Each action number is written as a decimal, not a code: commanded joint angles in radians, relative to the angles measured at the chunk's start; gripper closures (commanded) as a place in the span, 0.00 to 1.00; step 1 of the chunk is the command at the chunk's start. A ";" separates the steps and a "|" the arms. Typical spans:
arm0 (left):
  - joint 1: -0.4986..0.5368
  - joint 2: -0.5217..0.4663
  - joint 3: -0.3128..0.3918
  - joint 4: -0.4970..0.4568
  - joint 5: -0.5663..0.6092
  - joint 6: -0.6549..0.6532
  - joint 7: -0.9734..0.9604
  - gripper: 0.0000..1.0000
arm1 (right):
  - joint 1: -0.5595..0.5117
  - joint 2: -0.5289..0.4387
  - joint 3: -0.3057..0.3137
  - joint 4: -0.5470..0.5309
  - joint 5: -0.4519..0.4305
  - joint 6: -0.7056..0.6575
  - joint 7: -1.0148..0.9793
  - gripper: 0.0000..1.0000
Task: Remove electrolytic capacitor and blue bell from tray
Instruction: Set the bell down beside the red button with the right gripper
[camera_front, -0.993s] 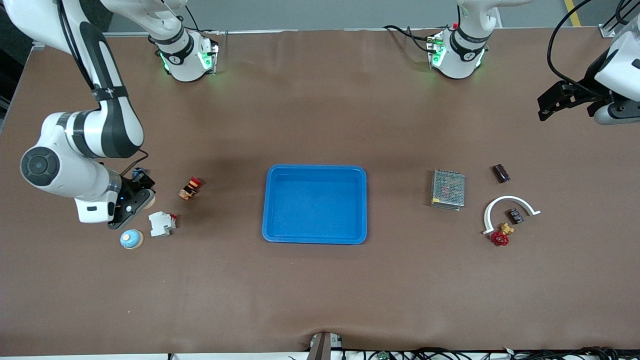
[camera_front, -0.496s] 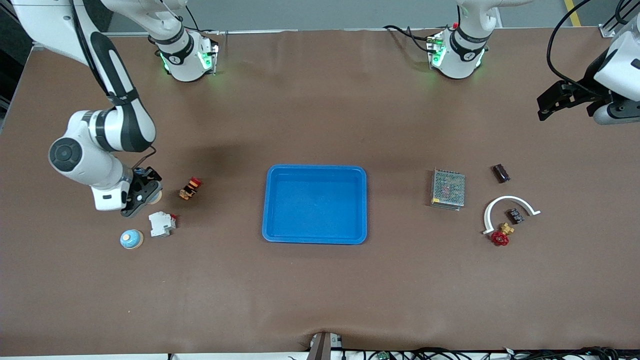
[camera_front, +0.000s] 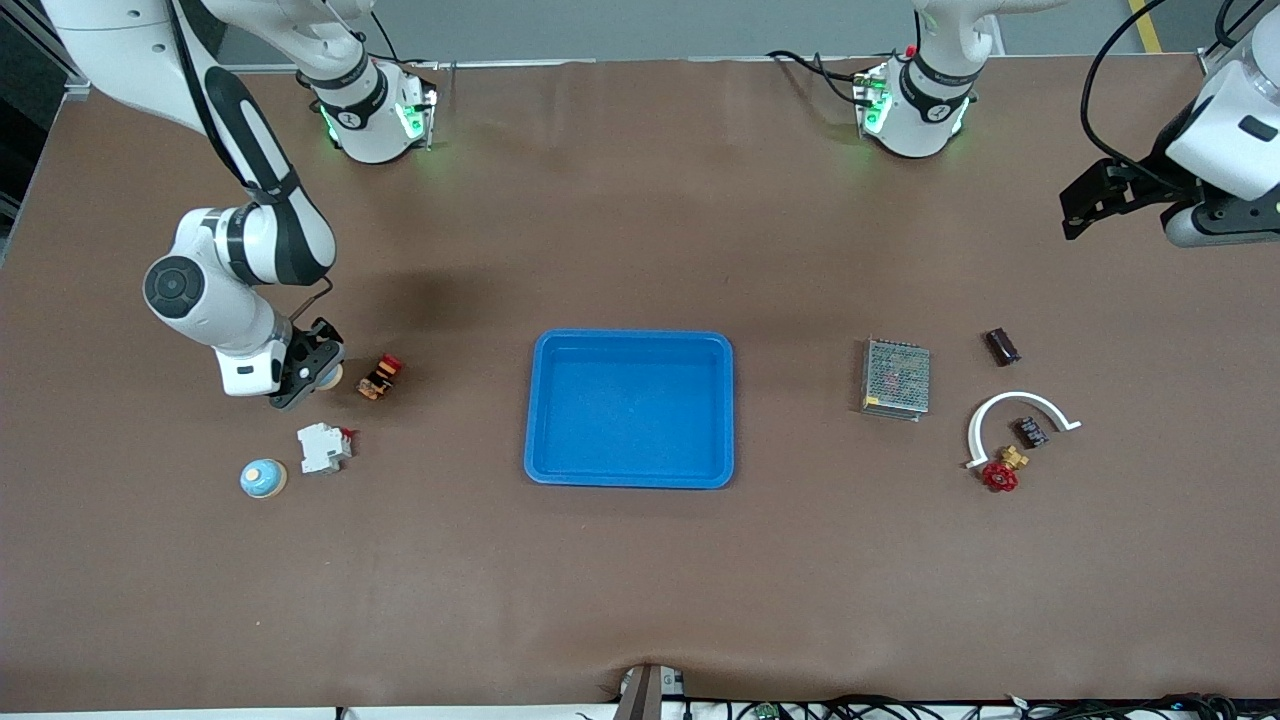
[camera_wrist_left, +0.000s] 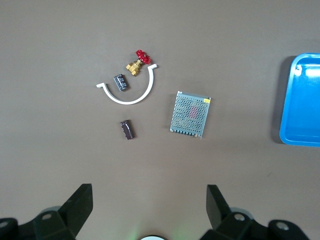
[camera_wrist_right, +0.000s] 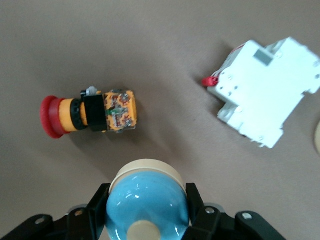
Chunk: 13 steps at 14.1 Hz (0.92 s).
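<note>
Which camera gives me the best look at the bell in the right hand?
The right wrist view: the bell fills its foreground, blue dome and cream rim clamped between the fingers. The front view shows only a cream sliver of it beside the right hand. The left wrist view misses it.

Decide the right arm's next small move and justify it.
Probably lower and release: the right gripper is shut on the blue bell, over the table beside the red push button, and the tray is already empty.
</note>
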 joint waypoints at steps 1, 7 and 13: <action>0.001 0.000 -0.008 0.000 -0.007 -0.012 0.003 0.00 | -0.021 -0.044 0.016 -0.080 -0.019 0.060 -0.006 0.68; 0.001 0.001 -0.008 0.000 -0.009 -0.012 0.001 0.00 | -0.019 -0.018 0.016 -0.092 -0.019 0.099 -0.006 0.68; 0.001 -0.013 -0.010 0.000 -0.009 -0.036 -0.001 0.00 | -0.016 0.013 0.016 -0.091 -0.019 0.124 -0.006 0.68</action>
